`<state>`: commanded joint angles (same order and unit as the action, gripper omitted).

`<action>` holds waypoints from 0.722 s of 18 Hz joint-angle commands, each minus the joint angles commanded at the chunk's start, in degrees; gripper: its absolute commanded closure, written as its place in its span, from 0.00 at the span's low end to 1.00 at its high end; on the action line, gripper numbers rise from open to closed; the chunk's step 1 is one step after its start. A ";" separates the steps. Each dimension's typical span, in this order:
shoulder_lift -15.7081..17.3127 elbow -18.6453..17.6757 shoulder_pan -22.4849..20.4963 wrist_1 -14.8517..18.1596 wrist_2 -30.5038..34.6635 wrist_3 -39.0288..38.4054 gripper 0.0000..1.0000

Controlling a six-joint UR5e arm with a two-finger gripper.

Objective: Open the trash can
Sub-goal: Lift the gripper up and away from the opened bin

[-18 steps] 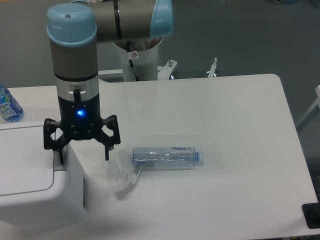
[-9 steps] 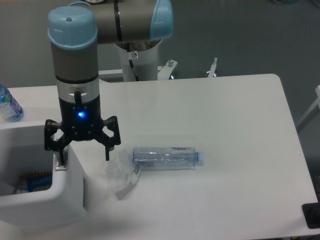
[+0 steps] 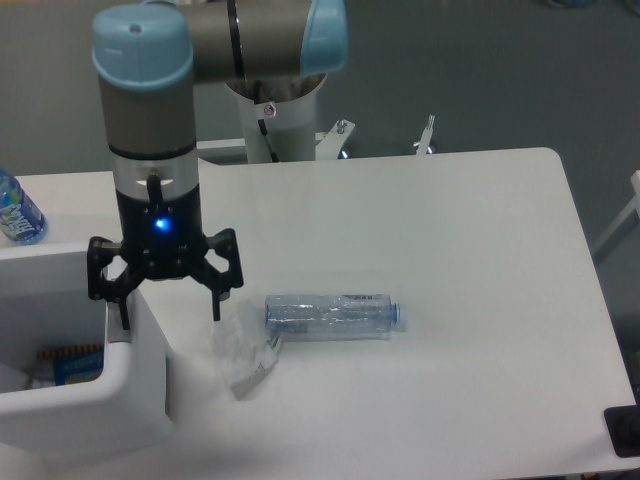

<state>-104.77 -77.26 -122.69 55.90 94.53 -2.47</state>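
- Straddling the right wall of the trash can (image 3: 110, 395), the gripper (image 3: 165, 298) holds its black fingers (image 3: 214, 290) spread wide apart with nothing between them; one finger hangs over the bin's inner edge, the other over the bench (image 3: 440, 260) just outside it.
- The trash can sits at the bench's front-left corner, and its top is open: no lid panel covers the cavity, and printed packaging shows down inside.
- Judging from that, the opening looks done; what is left is probably only lifting the arm away.
- The bin is white, smooth moulded plastic, boxy, with thick walls and rounded corners.
- The gripper is matt black and angular, with a blue light glowing on its body, below a grey wrist with a pale-blue cap.
- Just right of the bin lies a crumpled clear wrapper (image 3: 243, 350), thin and creased.
- Touching or nearly touching it, a clear plastic bottle (image 3: 332, 315) lies on its side, ribbed, with a blue cap pointing right.
- Another bottle (image 3: 17, 212), blue-labelled, stands at the far left edge behind the bin.
- The bench top is flat, white and faintly glossy.
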 joint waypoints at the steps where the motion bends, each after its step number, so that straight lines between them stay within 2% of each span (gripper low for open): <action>1: 0.09 0.18 -0.44 0.09 2.04 1.66 0.00; 4: 0.35 0.27 -3.33 0.26 2.85 6.06 0.00; 6: 1.75 0.36 -6.40 1.14 2.94 10.97 0.00; 10: 4.39 0.18 -11.77 6.84 2.85 25.55 0.00; 13: 5.53 0.01 -13.71 10.45 2.94 33.48 0.00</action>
<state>-99.23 -77.25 -136.40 66.34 97.47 31.00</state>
